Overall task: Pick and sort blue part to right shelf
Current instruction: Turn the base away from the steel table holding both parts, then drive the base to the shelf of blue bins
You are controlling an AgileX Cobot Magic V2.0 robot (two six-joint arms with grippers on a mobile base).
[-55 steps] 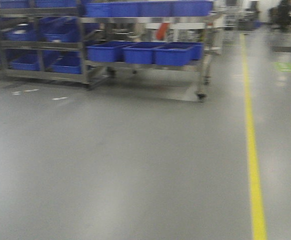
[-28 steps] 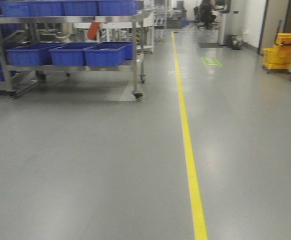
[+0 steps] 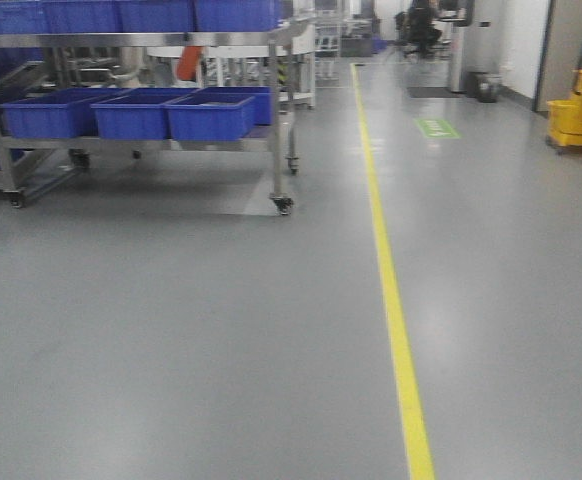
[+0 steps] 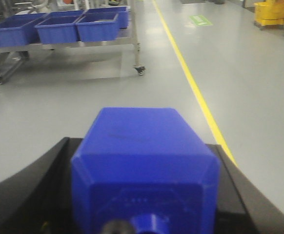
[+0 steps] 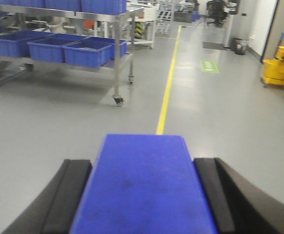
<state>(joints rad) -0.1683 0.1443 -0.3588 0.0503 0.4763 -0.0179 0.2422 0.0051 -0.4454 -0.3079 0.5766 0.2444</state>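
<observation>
L jaws clenched on blue part (image 4: 144, 161); R jaws clenched on 2nd blue part (image 5: 144, 185). Both held over floor (image 3: 221, 330), shelf (image 3: 131, 40) well apart, ahead-left. Risk: slip/drop on base jolt or sharp turn; grip depth not visible.

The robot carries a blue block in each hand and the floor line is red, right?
No: the floor line is yellow, not red, as the front-facing view shows. It does carry the left blue block and the right blue block.

Broad matte-black gripper fingers (image 5: 68, 195)
</observation>
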